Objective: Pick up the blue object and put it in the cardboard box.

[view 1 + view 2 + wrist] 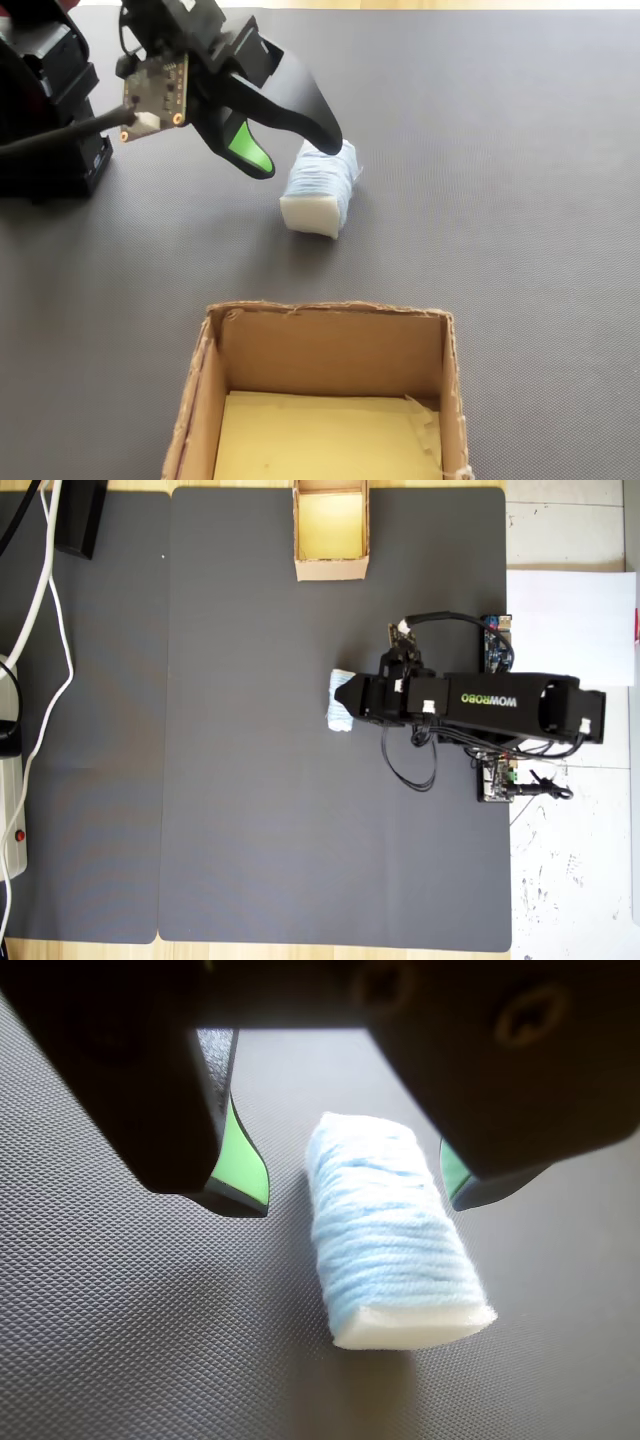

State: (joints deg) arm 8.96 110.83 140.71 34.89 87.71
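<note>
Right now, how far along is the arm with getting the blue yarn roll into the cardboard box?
Early. Done: the tool is open and straddles the pale blue yarn-wound roll, which lies on the dark grey textured mat. In hand: nothing gripped; the jaws are apart on either side. Left: closing, lifting, carrying to the small tan cardboard box, which looks empty in the fixed view.

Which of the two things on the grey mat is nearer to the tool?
The blue roll: it lies between the open tool's tips. The cardboard box stands apart.
</note>
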